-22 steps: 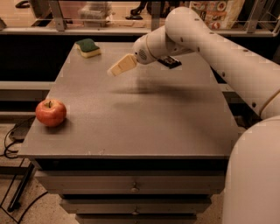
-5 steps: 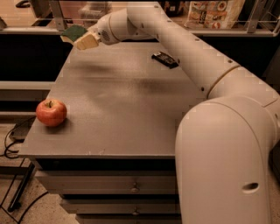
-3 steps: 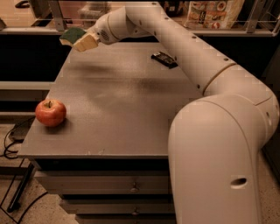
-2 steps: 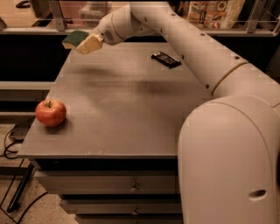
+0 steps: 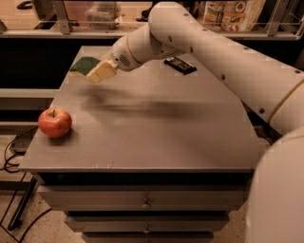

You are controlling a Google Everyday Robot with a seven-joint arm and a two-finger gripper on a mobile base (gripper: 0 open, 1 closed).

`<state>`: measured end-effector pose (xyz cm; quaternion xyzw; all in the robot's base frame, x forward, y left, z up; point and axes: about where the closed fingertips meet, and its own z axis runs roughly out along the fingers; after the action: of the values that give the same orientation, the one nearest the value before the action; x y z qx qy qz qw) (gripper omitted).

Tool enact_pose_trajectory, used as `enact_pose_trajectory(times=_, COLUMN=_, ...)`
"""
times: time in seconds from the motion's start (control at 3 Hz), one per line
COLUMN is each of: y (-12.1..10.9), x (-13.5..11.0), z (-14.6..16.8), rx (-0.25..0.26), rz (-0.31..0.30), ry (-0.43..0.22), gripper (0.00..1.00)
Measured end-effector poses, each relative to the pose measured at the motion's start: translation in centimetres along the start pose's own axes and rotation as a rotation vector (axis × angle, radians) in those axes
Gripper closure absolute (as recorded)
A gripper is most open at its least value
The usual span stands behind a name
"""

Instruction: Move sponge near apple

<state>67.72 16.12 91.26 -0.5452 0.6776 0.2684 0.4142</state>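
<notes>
Clenched on the sponge (image 5: pixel 83 65), the hand (image 5: pixel 93 73) hangs over the far left part of the table (image 5: pixel 156 137), close to its left edge. One pale yellow finger (image 5: pixel 103 70) covers the near side of the sponge, and the dark green top shows to the left of it. The sponge seems lifted off the surface, with a soft shadow on the table below and to the right. The apple (image 5: pixel 54 122) stands upright near the front left corner, just beside the left edge and well apart from the sponge. Between them the grey surface is open, as is the front and middle of the table. A flat black packet (image 5: pixel 180 65) lies at the far side, behind the arm (image 5: pixel 213 52). Under the table top there are drawers (image 5: pixel 145 201). Cables (image 5: pixel 14 152) lie on the floor at the left, and a shelf with packages (image 5: pixel 232 12) stands behind. Compared with a moment before, the hand with the sponge has come lower in the view and closer to the front, while the apple and the packet have stayed in place.
</notes>
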Motion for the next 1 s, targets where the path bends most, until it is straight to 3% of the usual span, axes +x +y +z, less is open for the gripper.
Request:
enact_pose_trajectory(times=0.33, y=4.5, x=3.5, z=-0.2, rx=-0.065, rz=0.05, ry=0.028, gripper=0.97)
enact_pose_trajectory(times=1.0, y=9.2, x=6.5, z=0.2, rx=-0.14, rz=0.103, ry=0.05, gripper=0.51)
